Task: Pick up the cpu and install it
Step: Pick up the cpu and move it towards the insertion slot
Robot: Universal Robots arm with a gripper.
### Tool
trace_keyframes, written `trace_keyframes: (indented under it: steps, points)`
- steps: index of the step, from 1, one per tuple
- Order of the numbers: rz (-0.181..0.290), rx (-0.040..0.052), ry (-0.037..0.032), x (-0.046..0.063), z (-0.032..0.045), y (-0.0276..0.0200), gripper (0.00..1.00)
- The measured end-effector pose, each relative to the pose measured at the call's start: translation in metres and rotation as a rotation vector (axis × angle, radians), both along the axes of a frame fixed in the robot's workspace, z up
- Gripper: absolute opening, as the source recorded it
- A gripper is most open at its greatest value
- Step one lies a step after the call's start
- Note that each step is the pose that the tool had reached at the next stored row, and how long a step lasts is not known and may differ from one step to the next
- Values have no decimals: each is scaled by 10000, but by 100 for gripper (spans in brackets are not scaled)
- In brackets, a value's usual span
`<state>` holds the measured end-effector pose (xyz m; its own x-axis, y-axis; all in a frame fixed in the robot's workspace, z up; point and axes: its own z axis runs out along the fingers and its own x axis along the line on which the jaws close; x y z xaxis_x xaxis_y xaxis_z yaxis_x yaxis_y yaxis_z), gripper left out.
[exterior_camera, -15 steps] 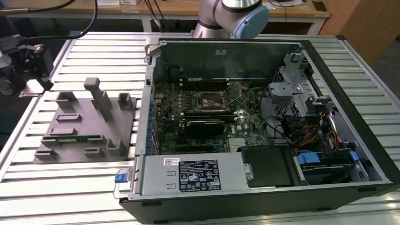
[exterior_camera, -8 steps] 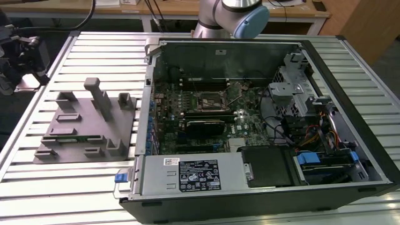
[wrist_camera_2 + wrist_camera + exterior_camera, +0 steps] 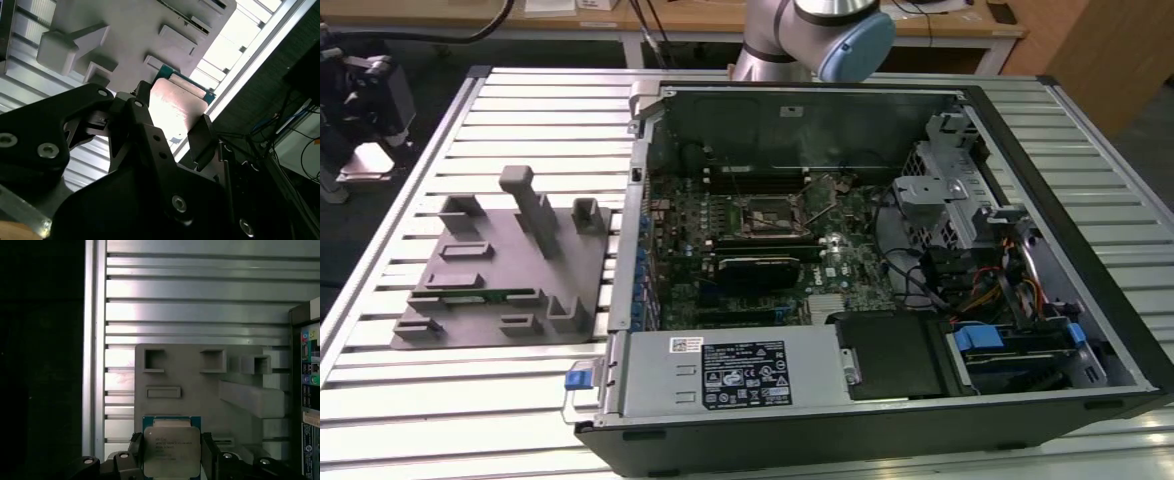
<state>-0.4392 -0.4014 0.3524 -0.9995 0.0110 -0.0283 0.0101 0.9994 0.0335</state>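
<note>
Tabletop (image 3: 534, 120) of ribbed aluminium slats beneath, with open black computer case (image 3: 854, 440) and flat grey moulded tray (image 3: 480, 265) side by side on it. Aloft and clear of that tray in the first wrist view, black two-fingered gripper (image 3: 172, 460), clenched on opposite edges of small square cpu (image 3: 171, 445), silvery metal lid, green border. Seemed light, stiff, slick-topped and fragile, so best taken by those edges, never the faces.
</note>
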Motion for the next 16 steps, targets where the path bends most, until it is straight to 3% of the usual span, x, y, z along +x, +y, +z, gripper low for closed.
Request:
trace_keyframes:
  steps: [16]
  points:
    - [0,13,-31,0,376,0,54]
